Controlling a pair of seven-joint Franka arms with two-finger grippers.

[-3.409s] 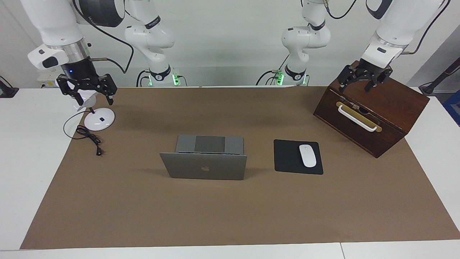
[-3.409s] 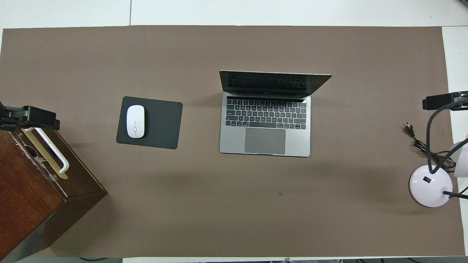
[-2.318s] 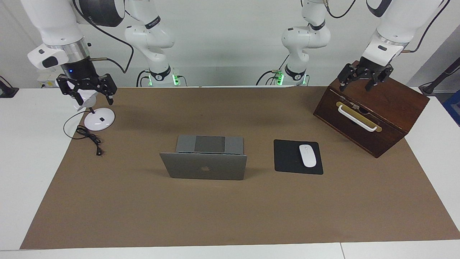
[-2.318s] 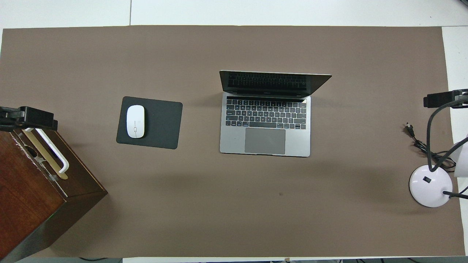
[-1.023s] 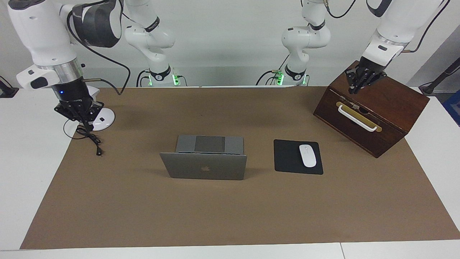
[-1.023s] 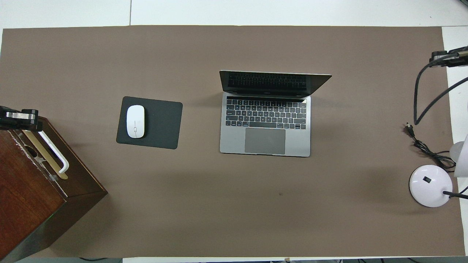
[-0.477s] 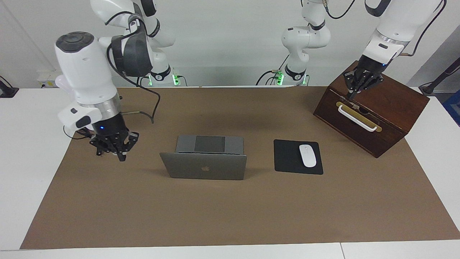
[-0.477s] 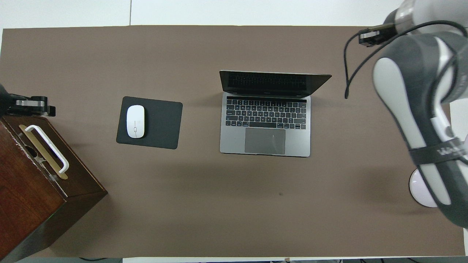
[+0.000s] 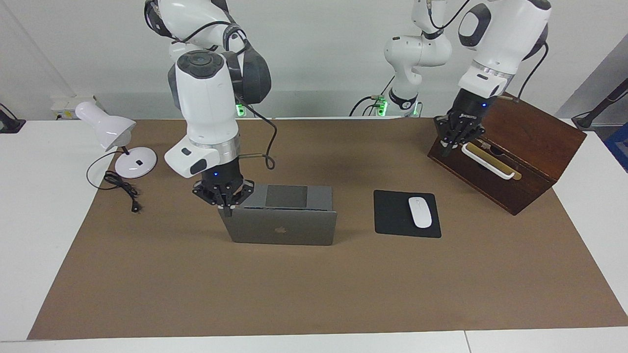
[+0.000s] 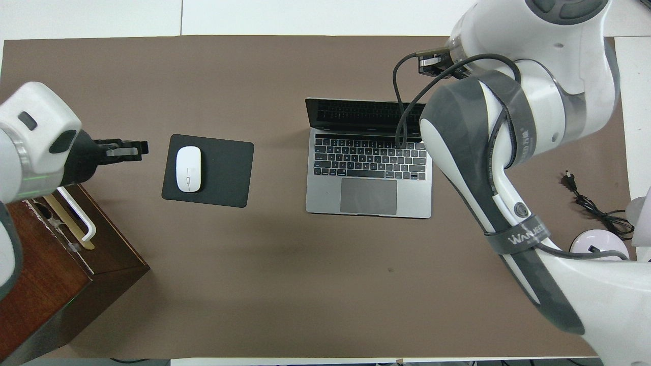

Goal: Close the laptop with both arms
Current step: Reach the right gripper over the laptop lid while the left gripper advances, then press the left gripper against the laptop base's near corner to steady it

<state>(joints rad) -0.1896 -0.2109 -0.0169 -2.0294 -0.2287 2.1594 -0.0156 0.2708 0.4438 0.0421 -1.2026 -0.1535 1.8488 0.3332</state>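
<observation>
The silver-grey laptop [image 9: 282, 228] stands open in the middle of the brown mat, its lid upright and its keyboard [image 10: 368, 162] toward the robots. My right gripper [image 9: 227, 208] is shut. It points down at the lid's top edge, at the corner toward the right arm's end, and is still above it. In the overhead view the right arm hides that corner. My left gripper [image 9: 449, 147] is shut and empty. It hangs over the mat between the wooden box and the mousepad, also seen in the overhead view [image 10: 127, 148].
A black mousepad [image 9: 392, 213] with a white mouse [image 9: 420, 212] lies beside the laptop toward the left arm's end. A dark wooden box [image 9: 530, 142] with a white handle stands at that end. A white desk lamp [image 9: 132, 164] and its cable [image 9: 122, 189] are at the right arm's end.
Both grippers have shut. The right arm swung from over the lamp to the laptop lid's corner. The left arm moved off the wooden box toward the mousepad. The laptop has not moved.
</observation>
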